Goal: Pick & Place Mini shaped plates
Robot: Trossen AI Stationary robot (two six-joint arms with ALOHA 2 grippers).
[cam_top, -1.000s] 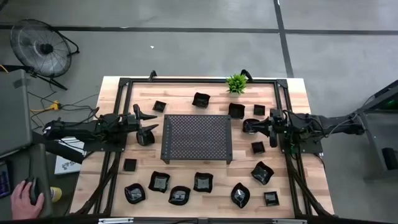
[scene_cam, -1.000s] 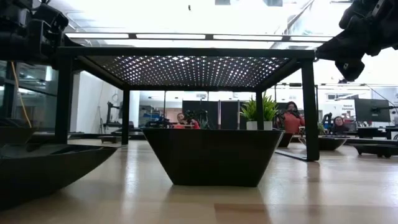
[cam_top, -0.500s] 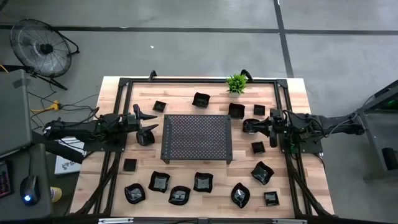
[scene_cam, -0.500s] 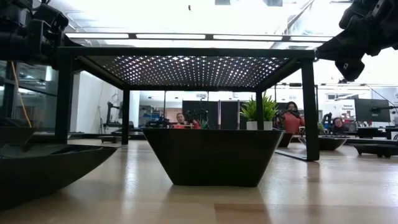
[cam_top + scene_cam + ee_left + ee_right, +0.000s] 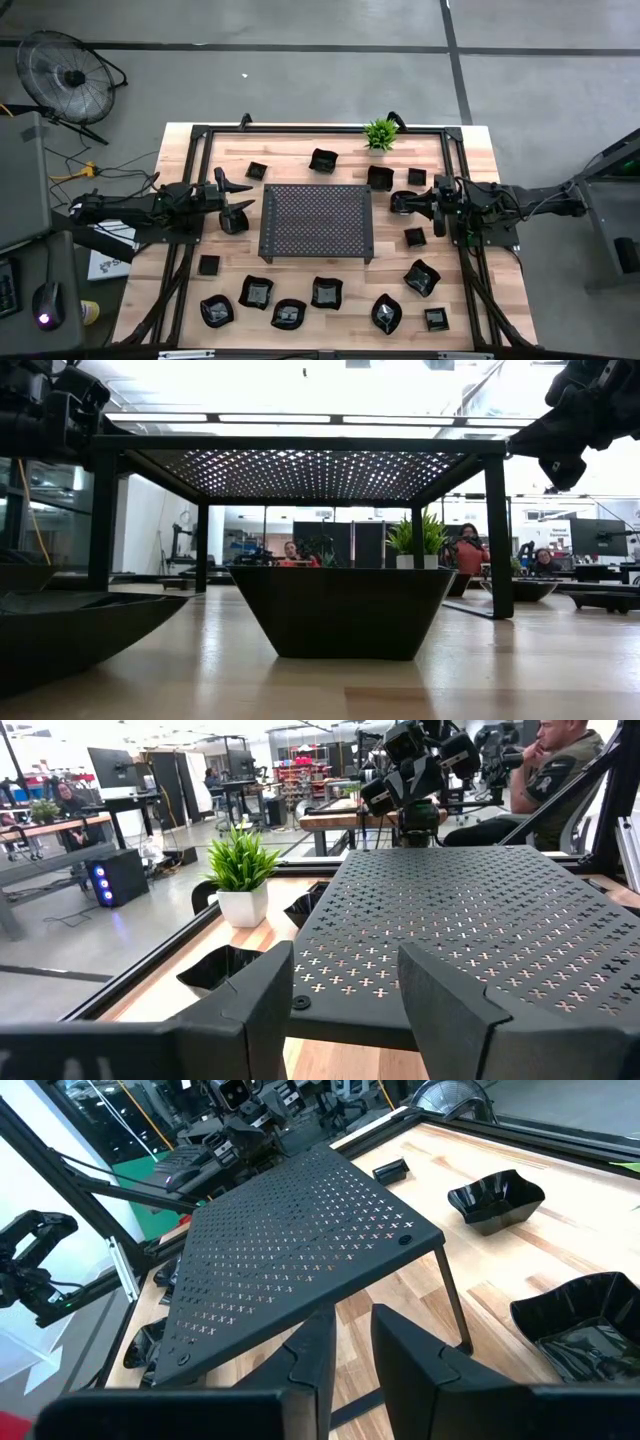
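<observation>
Black mini shaped plates unlabelled around perforated tray, left tool wide, right tool narrowly parted, both empty

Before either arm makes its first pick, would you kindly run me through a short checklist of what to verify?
1. Left gripper open and empty, left of the tray: ok.
2. Right gripper open and empty, right of the tray: ok.
3. Tray top free of plates: ok.
4. Plates in the near row lie apart: ok.
5. Plant stands at the far edge, away from both grippers: ok.
6. Which plate goes first: cannot tell.
</observation>
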